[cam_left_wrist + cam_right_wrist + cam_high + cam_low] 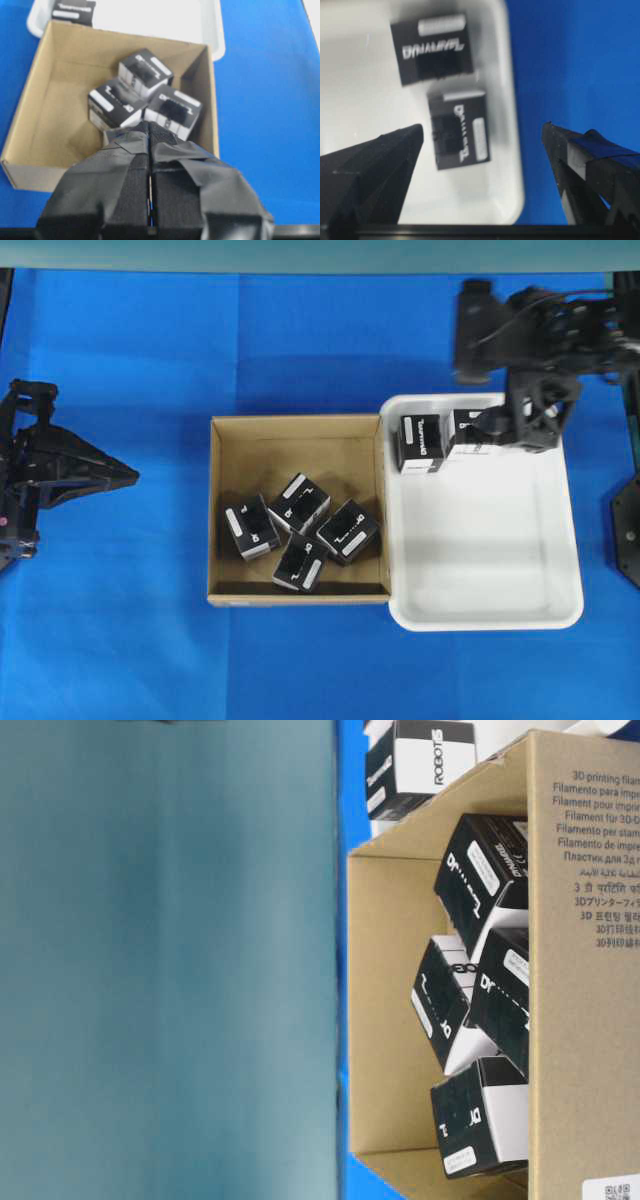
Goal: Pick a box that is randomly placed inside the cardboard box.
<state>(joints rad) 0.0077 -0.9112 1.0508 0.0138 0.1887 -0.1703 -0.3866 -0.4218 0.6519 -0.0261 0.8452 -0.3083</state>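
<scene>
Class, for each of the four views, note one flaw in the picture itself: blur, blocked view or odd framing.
Overhead: the right arm is smeared by motion blur. Table-level: turned sideways, a blank teal surface filling its left half. Left wrist: the shut left gripper looms soft in the foreground, hiding part of the cardboard box. Right wrist: the black cartons in the white tray are out of focus.

My work surface was a table covered in blue cloth (300,340). Directly on it sat the cardboard box (296,592), open-topped and brown, and touching its right wall the white plastic tray (488,618). Both rested flat, side by side near the cloth's middle.
</scene>
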